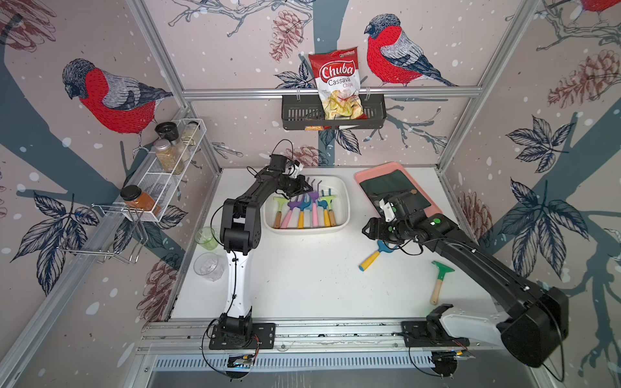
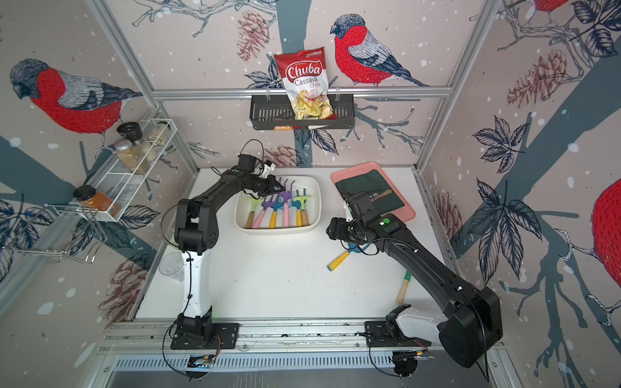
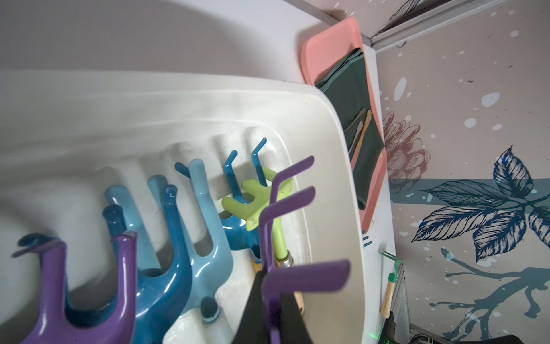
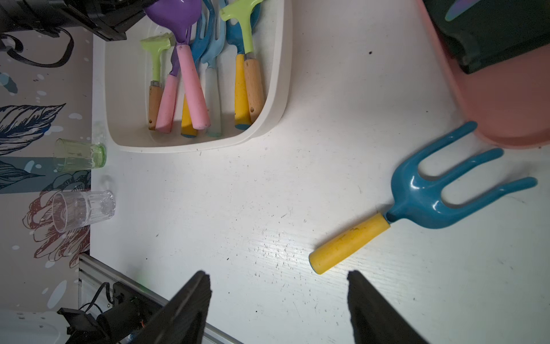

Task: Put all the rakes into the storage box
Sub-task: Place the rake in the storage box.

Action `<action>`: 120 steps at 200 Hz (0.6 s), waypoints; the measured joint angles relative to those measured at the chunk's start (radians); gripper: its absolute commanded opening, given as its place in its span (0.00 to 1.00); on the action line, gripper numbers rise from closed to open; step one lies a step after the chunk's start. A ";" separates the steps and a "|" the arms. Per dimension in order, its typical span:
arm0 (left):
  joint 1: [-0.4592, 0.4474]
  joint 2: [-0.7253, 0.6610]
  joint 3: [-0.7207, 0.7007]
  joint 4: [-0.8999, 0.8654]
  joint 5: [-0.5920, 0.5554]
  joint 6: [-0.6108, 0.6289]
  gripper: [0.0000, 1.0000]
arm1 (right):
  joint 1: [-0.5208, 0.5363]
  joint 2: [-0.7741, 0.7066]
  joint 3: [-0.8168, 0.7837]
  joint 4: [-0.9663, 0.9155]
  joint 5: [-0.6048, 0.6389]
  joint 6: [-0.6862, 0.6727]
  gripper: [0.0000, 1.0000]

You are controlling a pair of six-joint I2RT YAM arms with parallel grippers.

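Gripping the purple rake (image 3: 297,277) just below its tines, the left hand (image 1: 300,188) is clamped tight over the storage box (image 1: 302,230), which sits toward the far edge of the tabletop (image 1: 302,275); the rake's pink handle slopes down among the other tools (image 1: 300,218) lying inside; the right hand (image 4: 279,284), jaws wide apart and holding nothing, hangs over bare tabletop just beside the yellow handle of a blue fork (image 4: 428,202), near the pink tray (image 1: 369,173).

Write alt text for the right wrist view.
The right gripper, jaws open, hovers over the white table near a blue three-pronged tool with a yellow handle lying flat. Farther off sit the white storage box holding coloured hand tools, a green glass and a clear glass.
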State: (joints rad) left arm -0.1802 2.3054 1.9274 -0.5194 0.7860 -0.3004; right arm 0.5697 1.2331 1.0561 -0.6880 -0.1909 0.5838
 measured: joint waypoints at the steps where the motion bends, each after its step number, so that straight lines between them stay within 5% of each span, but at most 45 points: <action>1: 0.000 0.003 0.003 -0.002 0.000 0.002 0.07 | 0.000 0.000 0.000 0.000 0.000 0.000 0.76; 93: 0.000 0.076 0.027 -0.038 0.023 0.012 0.07 | -0.010 0.010 -0.028 0.015 -0.018 0.003 0.76; 120: 0.000 0.081 0.024 -0.035 0.017 0.013 0.20 | -0.011 0.013 -0.032 0.031 -0.023 0.003 0.76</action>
State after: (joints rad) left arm -0.1799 2.3863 1.9511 -0.5549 0.8028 -0.2878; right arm 0.5583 1.2461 1.0237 -0.6575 -0.2134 0.5869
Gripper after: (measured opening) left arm 0.125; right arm 0.756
